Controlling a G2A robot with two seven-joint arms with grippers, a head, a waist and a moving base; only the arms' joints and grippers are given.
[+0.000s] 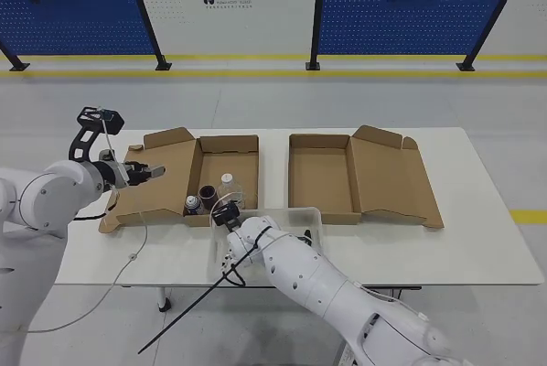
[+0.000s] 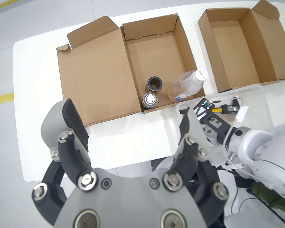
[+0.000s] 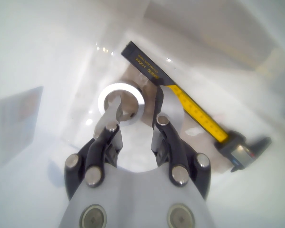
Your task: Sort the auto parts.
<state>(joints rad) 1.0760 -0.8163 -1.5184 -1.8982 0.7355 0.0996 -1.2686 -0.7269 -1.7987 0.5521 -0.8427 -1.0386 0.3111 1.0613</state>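
I get bright, even overhead light on the white table [image 1: 475, 249], and the shadows on it are soft and short. Both wrist views bow straight lines near their edges. The clear bin [image 3: 68, 55] shows small glare spots, and the metal ring [image 3: 123, 87] gleams.

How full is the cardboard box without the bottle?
Empty: the cardboard box shows only its bare floor inside.
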